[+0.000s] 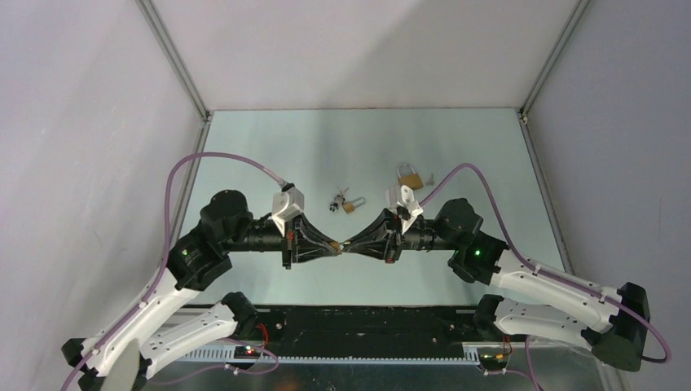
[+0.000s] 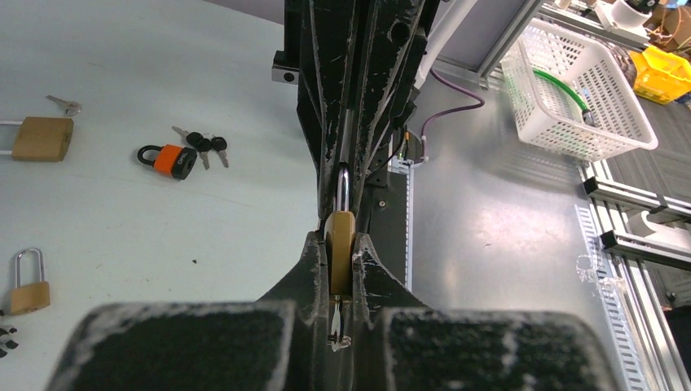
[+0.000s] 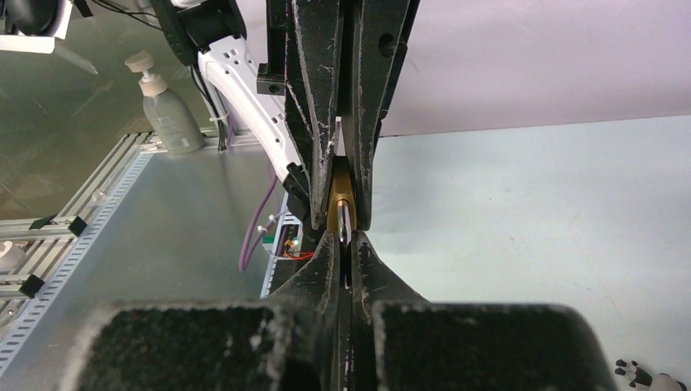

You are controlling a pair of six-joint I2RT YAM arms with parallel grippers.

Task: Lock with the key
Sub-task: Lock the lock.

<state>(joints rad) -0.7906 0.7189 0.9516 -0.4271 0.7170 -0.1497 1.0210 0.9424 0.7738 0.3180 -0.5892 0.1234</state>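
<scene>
Gripping the brass padlock (image 2: 340, 252) by its body, the left tool (image 1: 335, 246) is clamped flat on both faces. The right tool (image 1: 350, 243), nose to nose with it, is closed on the steel shackle (image 3: 345, 221) that juts from the body toward it. The lock hangs in the air between the two tips, above the bench (image 1: 326, 147), touching nothing else. A sliver of bright metal (image 2: 336, 324) shows behind the body, deep inside the left tool's grip; it may be the key, but I cannot tell. The step in hand looks like seating the shackle, so the push should run straight along the shackle's legs, with the left tool bracing squarely and neither wrist twisting, or the brass may pivot in the grip. If a key must turn afterwards, one tool has to release while the other holds the lock level. Both arms fold inward, elbows out to the sides, forearms near level, wrists aimed at each other. Beyond the tips, farther out on the bench, lie a spare brass padlock (image 1: 409, 177) and an orange padlock (image 2: 167, 160) with keys.
</scene>
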